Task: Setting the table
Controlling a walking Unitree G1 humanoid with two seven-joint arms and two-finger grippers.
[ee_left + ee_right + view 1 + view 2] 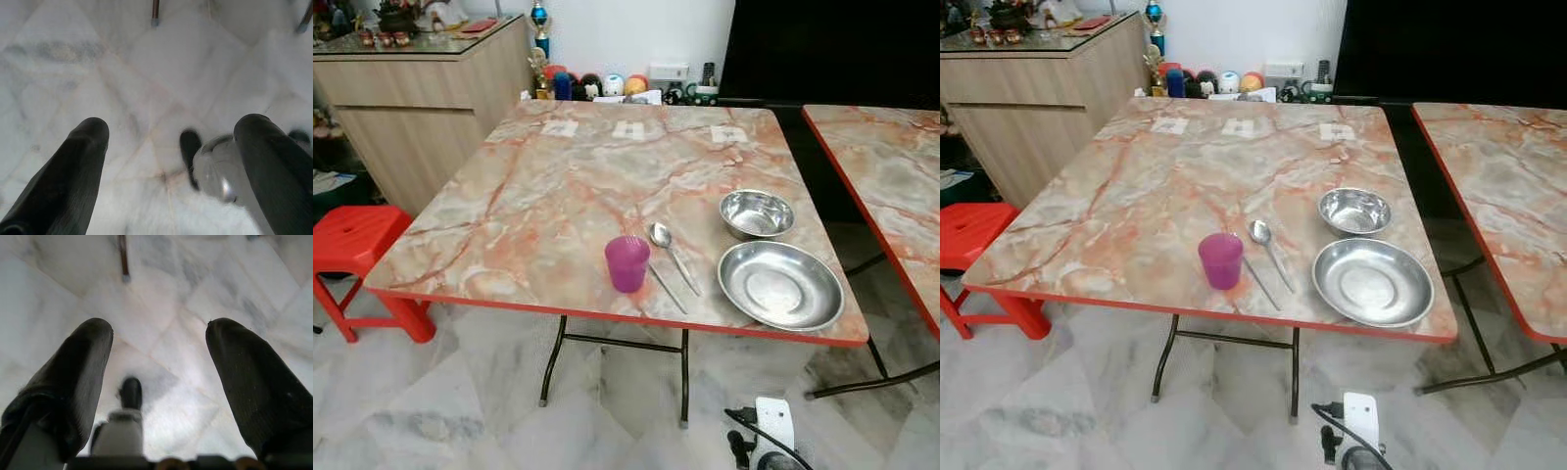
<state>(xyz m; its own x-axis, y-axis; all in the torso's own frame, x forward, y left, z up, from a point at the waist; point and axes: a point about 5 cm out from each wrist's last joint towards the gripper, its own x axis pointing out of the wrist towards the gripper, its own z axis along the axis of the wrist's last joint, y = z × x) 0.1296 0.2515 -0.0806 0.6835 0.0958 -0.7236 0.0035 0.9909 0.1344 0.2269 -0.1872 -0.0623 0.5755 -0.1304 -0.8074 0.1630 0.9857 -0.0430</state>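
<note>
Near front edge of marbled tabletop: translucent purple cup, steel spoon, round steel plate, small steel bowl. Well below, over marble floor: left gripper, right gripper, jaws spread, empty.

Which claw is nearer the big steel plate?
Right, likely. The plate sits at the table's near right corner; the right gripper hangs over floor on that side, left gripper farther left.
</note>
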